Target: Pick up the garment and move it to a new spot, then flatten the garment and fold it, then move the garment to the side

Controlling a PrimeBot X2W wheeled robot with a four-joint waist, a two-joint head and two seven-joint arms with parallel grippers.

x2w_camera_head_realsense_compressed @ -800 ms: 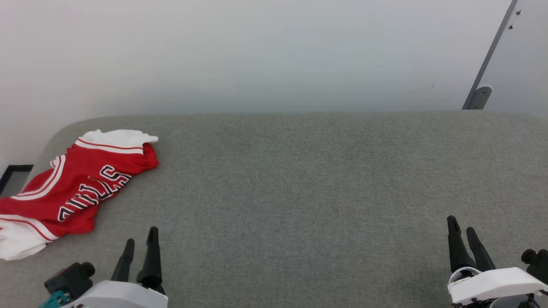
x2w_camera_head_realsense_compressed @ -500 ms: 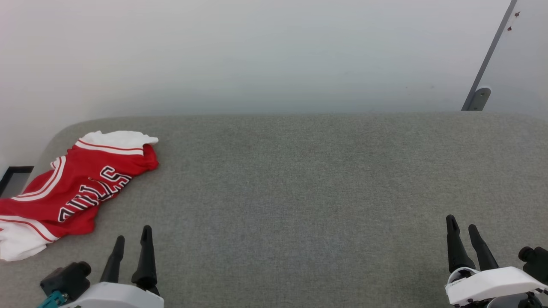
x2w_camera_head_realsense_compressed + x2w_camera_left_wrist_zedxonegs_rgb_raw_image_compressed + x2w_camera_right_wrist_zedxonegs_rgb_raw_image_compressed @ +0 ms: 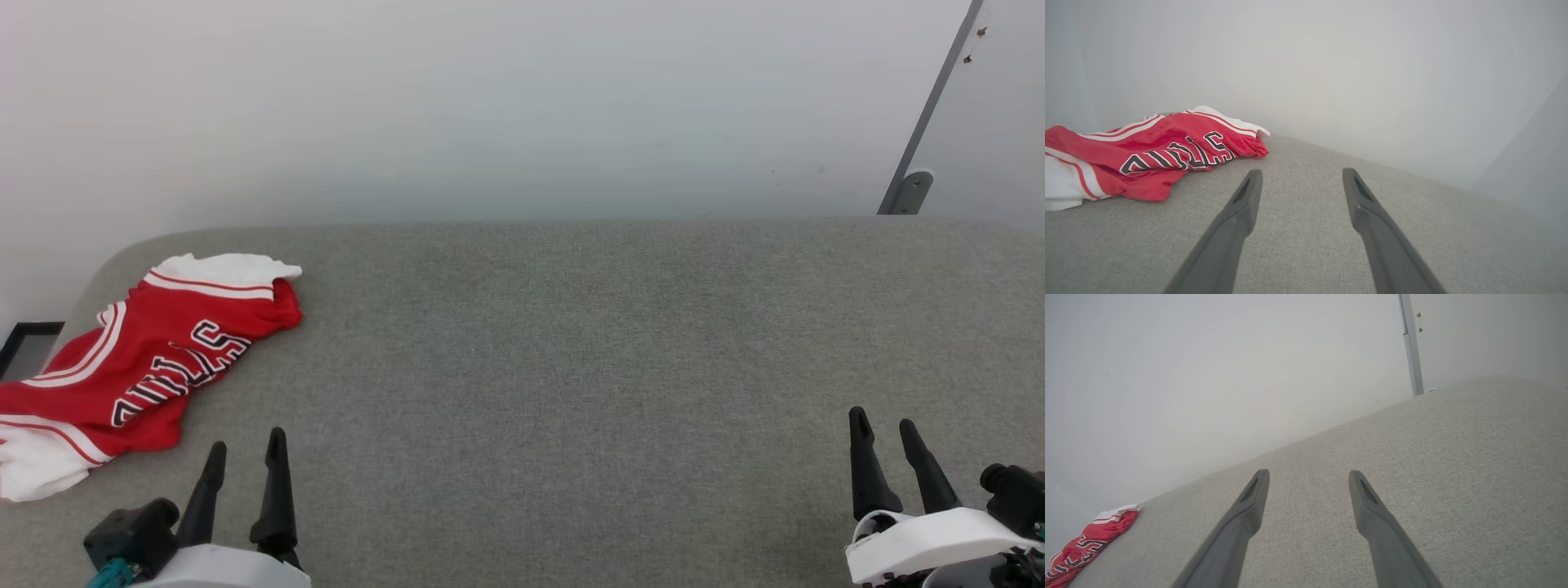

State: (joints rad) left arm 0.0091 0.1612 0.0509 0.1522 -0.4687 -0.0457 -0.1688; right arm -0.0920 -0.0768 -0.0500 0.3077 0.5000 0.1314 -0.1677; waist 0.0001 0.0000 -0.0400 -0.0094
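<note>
Shirt (image 3: 147, 359): crumpled at the left end of the grey bench (image 3: 571, 367), lettering up.
Long axis: slants from near-left to far-right.
Left hand (image 3: 246, 438): fingers spread wide, holding nothing; the shirt lies ahead and to its left, not touching.
Right hand (image 3: 881, 416): spread wide, holding nothing, well apart from the shirt.
Nearer arm: the left, likely.

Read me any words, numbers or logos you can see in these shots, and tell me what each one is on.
"BULLS": black letters outlined in white, on the red front of the garment; it reads right way up in the head view and is creased by folds.
I can make out no other text.
</note>
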